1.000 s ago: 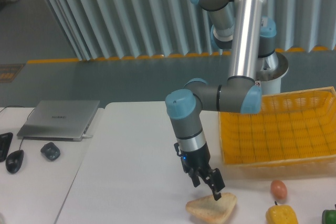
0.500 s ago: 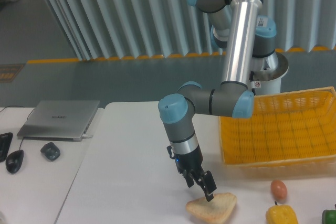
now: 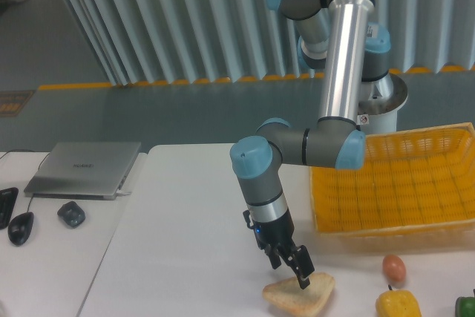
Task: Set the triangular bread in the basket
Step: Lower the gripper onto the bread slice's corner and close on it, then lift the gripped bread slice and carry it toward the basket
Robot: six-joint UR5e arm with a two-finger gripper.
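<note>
The triangular bread (image 3: 306,297) lies flat on the white table near the front edge, with a pale top and a tan crust. My gripper (image 3: 291,268) points down at the bread's rear edge, its fingers slightly apart and its tips well above the crust. It looks open and holds nothing. The basket (image 3: 393,192), a yellow-orange lattice, stands to the right and behind the bread, with nothing in the part that shows.
An orange-red egg-shaped item (image 3: 394,266), a yellow blocky item (image 3: 398,305) and a green item (image 3: 466,306) lie right of the bread. A laptop (image 3: 83,168), a mouse (image 3: 21,226) and a small dark object (image 3: 71,214) sit at the far left.
The gripper swung a little left, then back right, and now sits slightly lower above the bread's rear edge. The bread has not moved.
</note>
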